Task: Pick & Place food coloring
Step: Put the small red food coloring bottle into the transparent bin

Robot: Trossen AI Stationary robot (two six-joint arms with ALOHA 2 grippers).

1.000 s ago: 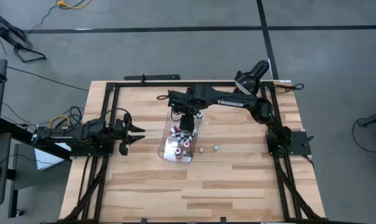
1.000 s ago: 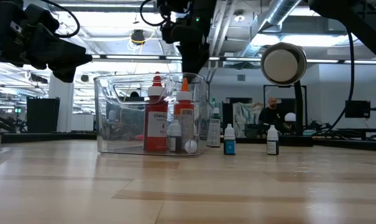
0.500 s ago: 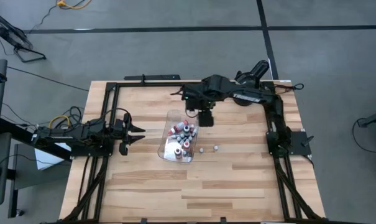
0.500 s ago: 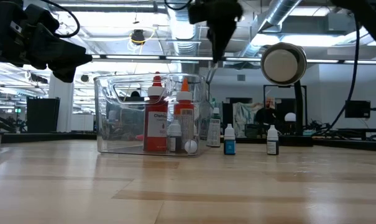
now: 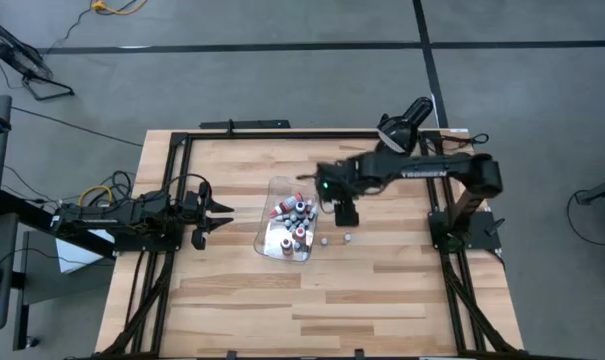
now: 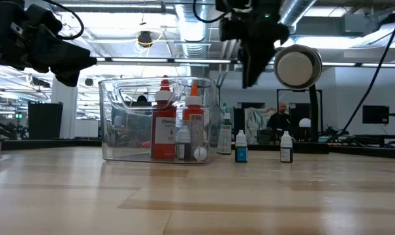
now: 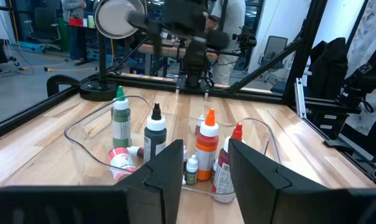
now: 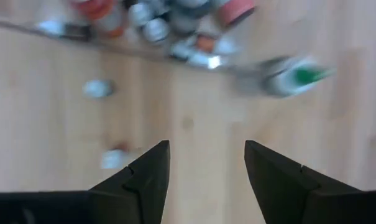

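Observation:
Several food coloring bottles (image 5: 292,222) stand and lie inside a clear plastic tray (image 5: 267,236) at mid-table. Two tiny food coloring bottles (image 5: 324,240) (image 5: 347,238) stand on their bases on the wood just right of the tray, and show in the low view as a teal one (image 6: 241,147) and a dark one (image 6: 286,147). My right gripper (image 5: 344,213) hangs open above the table, right of the tray and just beyond those two bottles, pointing steeply down with nothing between its fingers (image 8: 147,171). My left gripper (image 5: 222,216) rests open at the table's left, level, facing the tray (image 7: 88,134).
A black lamp-like device with a round white face (image 6: 298,66) stands at the table's far right (image 5: 407,118). A black frame rail (image 5: 242,133) runs round the table. Bare wood lies toward the near edge (image 5: 312,310). People and desks show in the room behind.
My right gripper has left the space above the tray, travelling toward the table's right edge and then toward the near edge, sinking a little. It now hangs beside the tray near the two loose bottles. The tray and bottles have stayed put.

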